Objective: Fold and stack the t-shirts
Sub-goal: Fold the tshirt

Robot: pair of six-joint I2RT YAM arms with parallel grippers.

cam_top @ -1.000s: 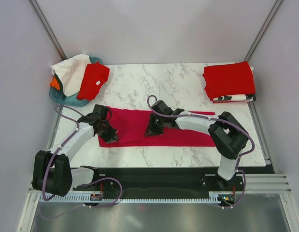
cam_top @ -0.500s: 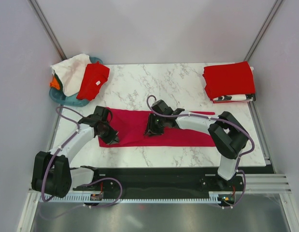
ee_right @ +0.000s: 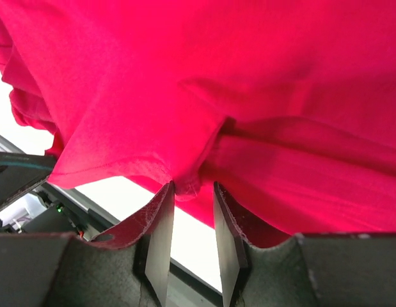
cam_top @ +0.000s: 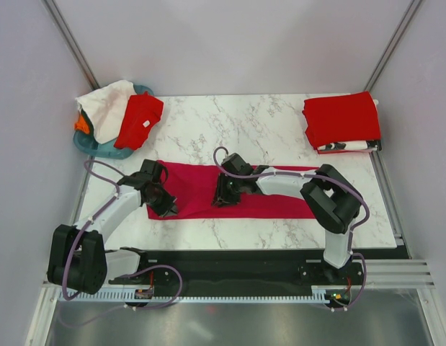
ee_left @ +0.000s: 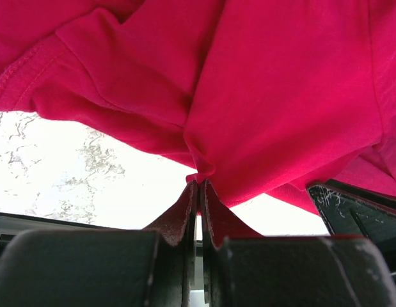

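A crimson-magenta t-shirt (cam_top: 266, 202) lies as a long folded strip across the marble table (cam_top: 230, 122). My left gripper (cam_top: 167, 207) is at the strip's near left corner. In the left wrist view the left gripper (ee_left: 199, 182) is shut, pinching a bunched fold of the shirt (ee_left: 281, 96). My right gripper (cam_top: 221, 198) sits over the middle of the strip. In the right wrist view the right gripper (ee_right: 193, 185) has its jaws apart. A small pucker of the shirt (ee_right: 249, 77) hangs at the tips, touching one finger only.
A round teal basket (cam_top: 86, 143) at the back left holds a white shirt (cam_top: 104, 104), a bright red shirt (cam_top: 140, 119) and an orange one (cam_top: 81, 124). At the back right a folded red shirt (cam_top: 341, 119) lies on a black-and-white one (cam_top: 338, 146).
The right gripper has opened its jaws and shifted slightly left along the shirt. The left gripper has kept its pinch and barely moved.
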